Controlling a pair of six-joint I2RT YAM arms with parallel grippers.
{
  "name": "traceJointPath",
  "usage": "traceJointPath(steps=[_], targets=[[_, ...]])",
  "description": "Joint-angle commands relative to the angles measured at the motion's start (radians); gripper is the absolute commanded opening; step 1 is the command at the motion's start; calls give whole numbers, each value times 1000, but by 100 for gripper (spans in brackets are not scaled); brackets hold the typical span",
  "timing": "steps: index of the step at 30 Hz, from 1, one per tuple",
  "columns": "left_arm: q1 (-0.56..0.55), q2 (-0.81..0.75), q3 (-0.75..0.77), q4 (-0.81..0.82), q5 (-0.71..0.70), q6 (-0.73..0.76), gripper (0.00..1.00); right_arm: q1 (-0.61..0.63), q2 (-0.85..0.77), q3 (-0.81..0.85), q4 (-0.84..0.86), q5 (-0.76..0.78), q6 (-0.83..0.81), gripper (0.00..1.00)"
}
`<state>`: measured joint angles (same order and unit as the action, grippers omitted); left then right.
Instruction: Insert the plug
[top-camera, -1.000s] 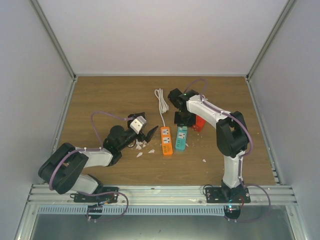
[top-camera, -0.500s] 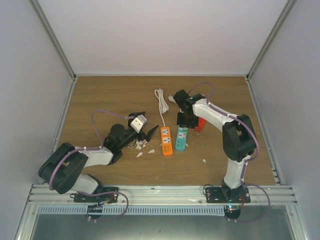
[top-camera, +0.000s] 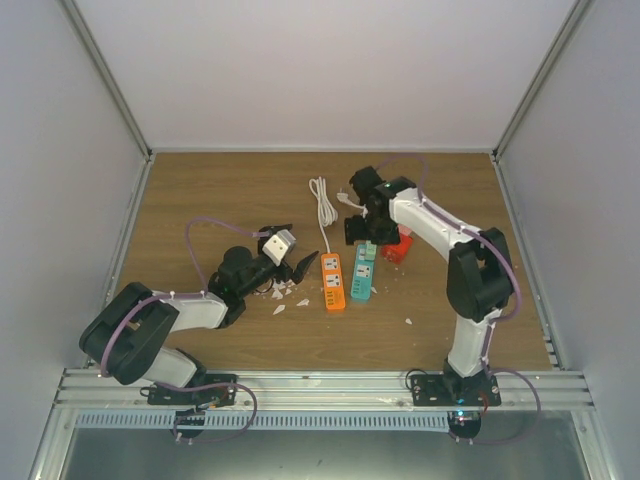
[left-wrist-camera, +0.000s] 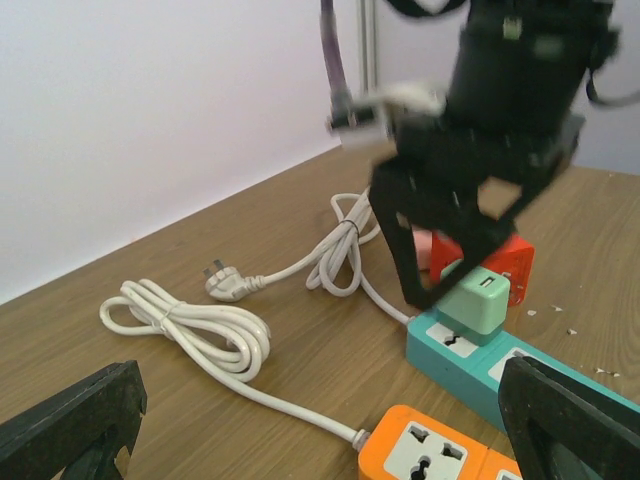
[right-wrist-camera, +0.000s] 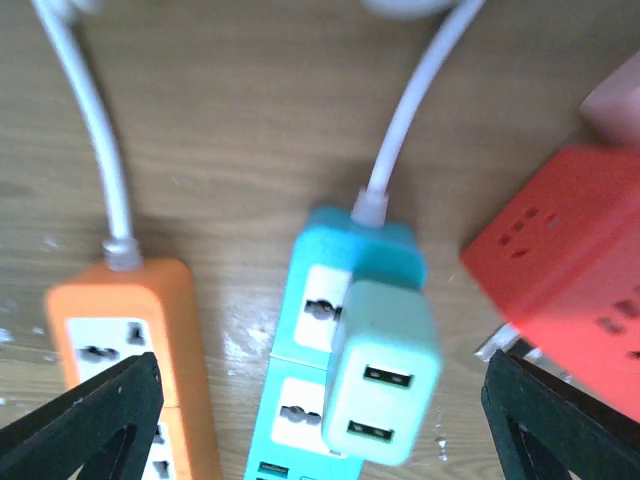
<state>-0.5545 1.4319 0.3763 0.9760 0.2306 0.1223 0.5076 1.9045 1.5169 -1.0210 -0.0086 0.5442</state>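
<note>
Two power strips lie side by side on the tabletop (top-camera: 220, 190): a teal power strip (right-wrist-camera: 305, 330) and, just to its left in the top view, an orange power strip (right-wrist-camera: 130, 340). The pale green charger (right-wrist-camera: 385, 370) stands upright on the teal power strip, on the socket nearest its cord end, with its two USB ports facing up. Whether its pins are fully home cannot be told.

The right gripper (right-wrist-camera: 322, 425) hangs directly over the teal power strip. Its fingers are spread wide on either side of the charger and touch neither it nor the strip.

A red cube socket (right-wrist-camera: 570, 280) sits just right of the teal power strip's cord end. A coiled white cable (left-wrist-camera: 190, 325) with a loose white plug (left-wrist-camera: 225, 283) lies beyond the strip.

The left gripper (left-wrist-camera: 320, 425) is left of the teal power strip, beyond the orange one, well above the wood, spread wide and holding nothing.
</note>
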Motion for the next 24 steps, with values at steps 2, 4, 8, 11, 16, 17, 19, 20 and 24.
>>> traceJointPath(steps=[2, 4, 8, 11, 16, 17, 19, 20, 24], targets=[[7, 12, 27, 36, 16, -8, 99, -67, -93, 99, -68, 52, -9, 93], [8, 17, 31, 34, 21, -10, 99, -93, -86, 86, -86, 82, 1, 94], [8, 23, 36, 24, 22, -9, 99, -126, -71, 30, -66, 117, 17, 95], [8, 22, 38, 19, 17, -6, 99, -131, -57, 13, -53, 163, 26, 97], [8, 24, 41, 16, 31, -9, 99, -158, -4, -9, -34, 186, 18, 100], [8, 24, 41, 16, 34, -8, 99, -164, 4, -13, -25, 183, 17, 100], [8, 24, 41, 15, 34, -9, 99, -173, 16, -28, -5, 180, 17, 100], [7, 25, 41, 14, 32, -8, 99, -176, 23, -33, 1, 183, 20, 100], [8, 25, 44, 8, 35, -7, 99, -191, 37, -69, 44, 174, 22, 100]])
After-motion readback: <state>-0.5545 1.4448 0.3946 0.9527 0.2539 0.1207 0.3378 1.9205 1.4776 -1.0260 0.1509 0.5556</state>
